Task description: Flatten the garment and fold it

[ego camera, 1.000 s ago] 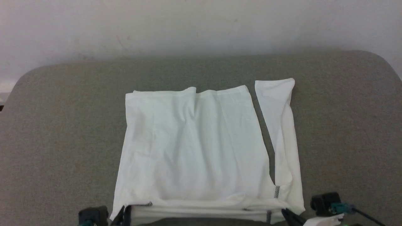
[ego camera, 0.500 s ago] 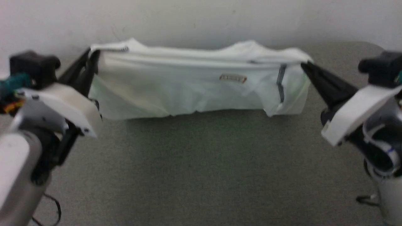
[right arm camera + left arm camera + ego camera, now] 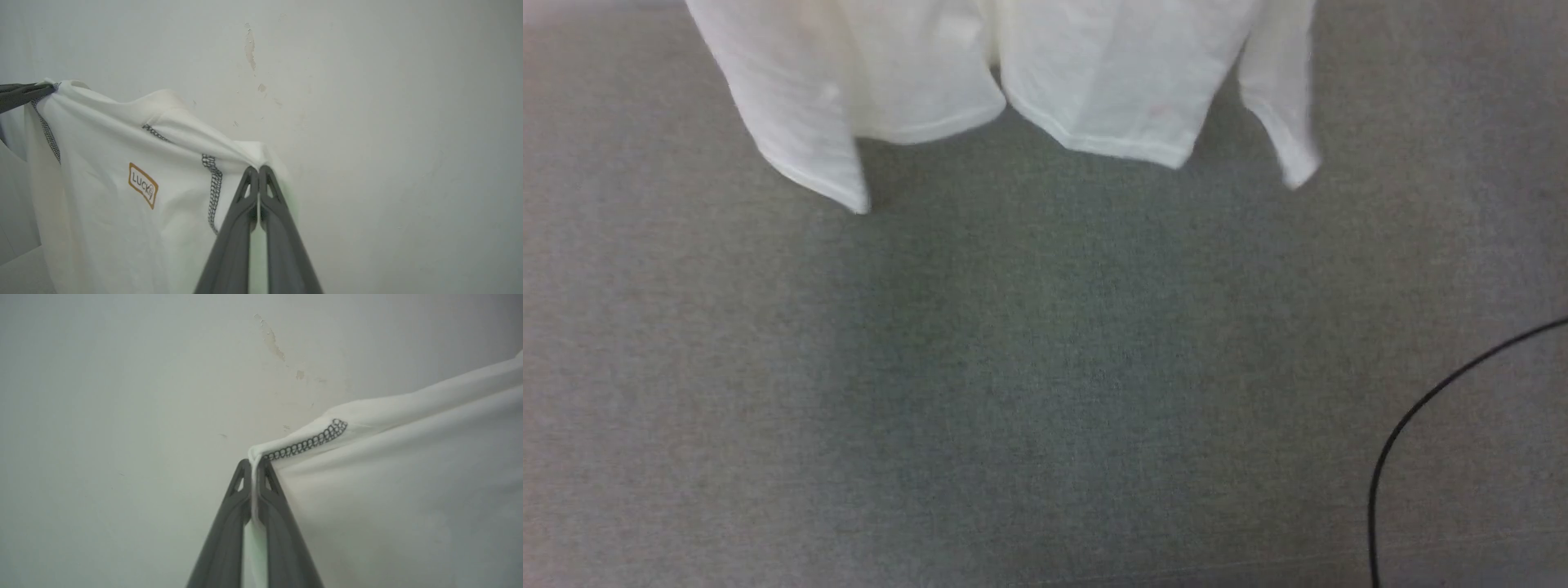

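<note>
The garment [image 3: 1045, 73] is a thin white top, hanging in the air above the grey table; its hem and sleeve ends dangle at the top of the head view. My left gripper [image 3: 254, 465] is shut on one shoulder corner of the garment [image 3: 388, 477], beside grey zigzag stitching. My right gripper [image 3: 258, 171] is shut on the other shoulder of the garment [image 3: 122, 196], near a small tan label [image 3: 143, 190]. The left gripper's fingertips [image 3: 20, 94] also show at the far left of the right wrist view, pinching the cloth.
Grey felt-like table surface [image 3: 1045, 392] spreads below the hanging cloth. A thin black cable [image 3: 1429, 408] curves across the lower right. A pale wall [image 3: 122, 396] with chipped paint marks stands behind both grippers.
Both grippers have lifted the garment off the table, from lying flat to hanging stretched between them. The head view has shifted, so only the garment's lower edge shows now.
</note>
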Tool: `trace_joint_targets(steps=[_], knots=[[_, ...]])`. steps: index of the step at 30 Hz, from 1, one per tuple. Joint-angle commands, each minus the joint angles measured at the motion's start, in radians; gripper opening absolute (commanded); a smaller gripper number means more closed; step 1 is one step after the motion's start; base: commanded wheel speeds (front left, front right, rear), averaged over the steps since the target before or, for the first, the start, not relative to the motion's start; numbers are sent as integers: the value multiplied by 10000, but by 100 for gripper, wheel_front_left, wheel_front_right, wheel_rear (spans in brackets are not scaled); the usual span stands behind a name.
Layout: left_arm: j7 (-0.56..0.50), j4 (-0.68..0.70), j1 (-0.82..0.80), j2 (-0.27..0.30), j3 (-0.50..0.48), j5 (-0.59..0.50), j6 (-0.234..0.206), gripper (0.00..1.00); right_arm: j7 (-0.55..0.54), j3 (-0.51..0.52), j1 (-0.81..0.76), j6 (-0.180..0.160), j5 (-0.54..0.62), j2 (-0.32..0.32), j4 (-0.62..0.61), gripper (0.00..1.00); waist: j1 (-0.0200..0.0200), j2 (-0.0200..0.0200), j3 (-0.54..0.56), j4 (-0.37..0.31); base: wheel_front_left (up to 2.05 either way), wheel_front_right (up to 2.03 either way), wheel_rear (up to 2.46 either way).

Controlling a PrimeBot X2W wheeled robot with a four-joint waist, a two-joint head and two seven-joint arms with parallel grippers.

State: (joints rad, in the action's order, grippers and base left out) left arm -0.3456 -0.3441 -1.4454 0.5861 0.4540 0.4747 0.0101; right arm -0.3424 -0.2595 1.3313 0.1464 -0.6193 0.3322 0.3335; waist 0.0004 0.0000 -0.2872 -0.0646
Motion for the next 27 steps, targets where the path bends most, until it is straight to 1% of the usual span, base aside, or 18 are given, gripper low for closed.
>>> trace_joint_targets(steps=[1,6,9,13,16,20,24,27], knots=[[102,-723,-633,249,-101,-342,-44,0,345,79,607,-157,-13,331,625,0,-4,0,-1575,-551,0,0,0],[638,-2355,-2808,-131,91,-941,109,0,1539,-537,2775,-157,35,340,2320,0,-4,0,-2683,-807,0,0,0],[1143,-3099,-3844,-369,82,-1186,-18,0,2391,-800,3787,-157,82,292,3163,0,-4,0,-3127,-926,0,0,0],[1713,-3809,-4891,-579,159,-1482,-118,0,3417,-1137,4868,-157,16,204,3951,0,-4,0,-3530,-1067,0,0,0],[2100,-4245,-5436,-695,194,-1579,-109,0,3800,-1597,5446,-157,-227,91,4282,0,-4,0,-3725,-1143,0,0,0],[2385,-4855,-5538,-798,222,-1512,-23,0,4049,-2398,5722,-157,-637,-10,4564,0,-4,0,-3933,-1115,0,0,0],[2716,-5411,-5065,-912,4,-1200,-247,0,4272,-3291,5369,-157,-1085,-157,4829,0,-4,0,-4026,-1043,0,0,0],[3032,-5731,-4315,-1027,-111,-950,-385,0,4412,-3906,4835,-157,-1471,-276,4988,0,-4,0,-3945,-921,0,0,0]])
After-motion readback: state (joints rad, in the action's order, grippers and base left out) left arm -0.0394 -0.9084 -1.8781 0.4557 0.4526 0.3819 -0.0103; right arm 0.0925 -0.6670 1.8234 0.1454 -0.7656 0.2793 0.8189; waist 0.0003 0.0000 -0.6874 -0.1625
